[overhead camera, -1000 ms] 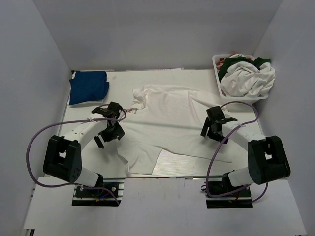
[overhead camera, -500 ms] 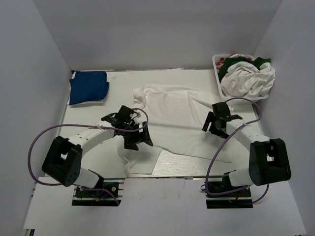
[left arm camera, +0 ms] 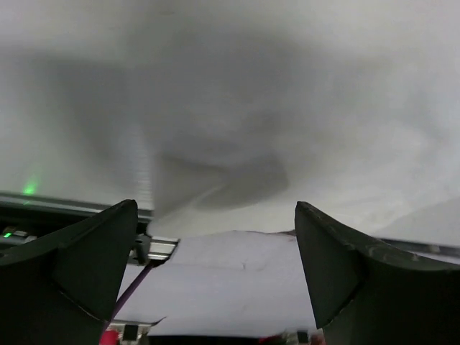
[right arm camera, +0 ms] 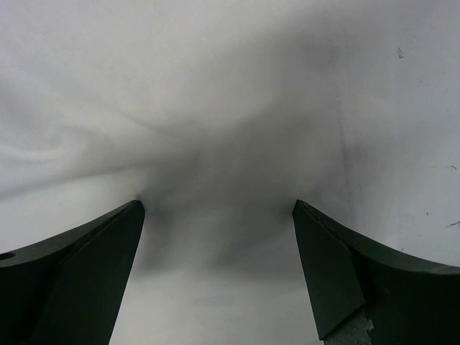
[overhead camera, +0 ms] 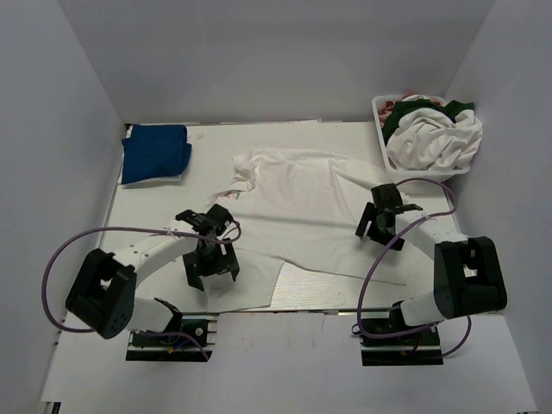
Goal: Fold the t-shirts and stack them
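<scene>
Swinging back to the near hem of the white t-shirt (overhead camera: 302, 194), your left fingers (left arm camera: 79, 266) gape empty, right fingers (right arm camera: 72, 273) likewise; grasp next.

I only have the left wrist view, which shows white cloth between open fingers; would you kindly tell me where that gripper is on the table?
Observer: The left gripper is over the near-left part of a white t-shirt spread across the table, close to its near hem.
Operator: Thank you. Where is the other arm?
Observer: The right gripper, open and empty, is above the same shirt's right side.
Operator: Is any shirt already folded?
Observer: A blue t-shirt lies folded at the table's far left corner.
</scene>
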You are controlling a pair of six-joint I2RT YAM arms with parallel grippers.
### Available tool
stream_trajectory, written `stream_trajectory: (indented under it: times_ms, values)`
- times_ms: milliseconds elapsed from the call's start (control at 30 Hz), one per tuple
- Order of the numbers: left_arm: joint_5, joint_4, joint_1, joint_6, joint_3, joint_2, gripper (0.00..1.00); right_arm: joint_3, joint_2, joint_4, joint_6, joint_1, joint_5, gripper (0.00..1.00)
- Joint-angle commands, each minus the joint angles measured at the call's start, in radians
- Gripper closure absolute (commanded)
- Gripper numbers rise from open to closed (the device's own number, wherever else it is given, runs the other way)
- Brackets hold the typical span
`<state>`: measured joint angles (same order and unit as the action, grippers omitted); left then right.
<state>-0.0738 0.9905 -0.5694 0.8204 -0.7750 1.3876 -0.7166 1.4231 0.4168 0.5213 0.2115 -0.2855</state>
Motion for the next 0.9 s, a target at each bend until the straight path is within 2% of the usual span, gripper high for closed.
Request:
stream_trajectory:
  times_ms: [0, 133, 233, 300, 367, 433, 467, 500, 533, 633, 667, 733, 800, 867]
  values:
    - [0.221, 0.137, 0.009, 0.144, -0.006, -0.093, 0.00, 0.002, 0.022, 0.007, 0.023, -0.017, -0.018, 0.10]
    - [0.221, 0.137, 0.009, 0.145, -0.015, -0.073, 0.00, -0.001, 0.023, 0.008, 0.029, -0.034, -0.020, 0.10]
    - [0.273, 0.126, 0.009, 0.126, -0.105, -0.059, 0.00, -0.007, 0.002, -0.018, -0.004, -0.032, 0.012, 0.10]
    - [0.273, 0.004, 0.009, 0.056, -0.203, -0.050, 0.00, -0.004, -0.024, -0.038, -0.035, -0.026, 0.032, 0.10]
    - [0.261, -0.137, 0.009, -0.074, -0.307, -0.010, 0.00, -0.001, -0.052, -0.052, -0.053, -0.023, 0.045, 0.10]
    - [0.261, -0.196, -0.001, -0.197, -0.392, 0.104, 0.00, 0.005, -0.065, -0.071, -0.069, -0.020, 0.055, 0.10]
    - [0.287, -0.181, -0.001, -0.281, -0.576, 0.219, 0.00, 0.005, -0.085, -0.085, -0.076, -0.014, 0.051, 0.10]
    - [0.287, -0.181, -0.001, -0.282, -0.578, 0.220, 0.00, 0.005, -0.085, -0.085, -0.076, -0.014, 0.051, 0.10]
    - [0.368, -0.164, 0.009, -0.311, -0.713, 0.340, 0.00, 0.008, -0.090, -0.090, -0.084, -0.011, 0.054, 0.10]
    - [0.423, -0.130, 0.020, -0.433, -0.947, 0.512, 0.00, 0.009, -0.081, -0.101, -0.096, -0.006, 0.068, 0.10]
    - [0.433, -0.130, 0.020, -0.460, -1.010, 0.615, 0.00, 0.005, -0.072, -0.104, -0.093, -0.007, 0.066, 0.10]
    - [0.442, -0.101, 0.020, -0.535, -1.186, 0.713, 0.00, -0.012, -0.037, -0.087, -0.095, -0.008, 0.060, 0.10]
    - [0.442, -0.060, 0.032, -0.572, -1.298, 0.842, 0.00, -0.023, -0.012, -0.081, -0.090, -0.009, 0.045, 0.10]
    - [0.476, -0.012, 0.057, -0.595, -1.476, 0.940, 0.00, -0.040, 0.017, -0.066, -0.084, -0.009, 0.023, 0.10]
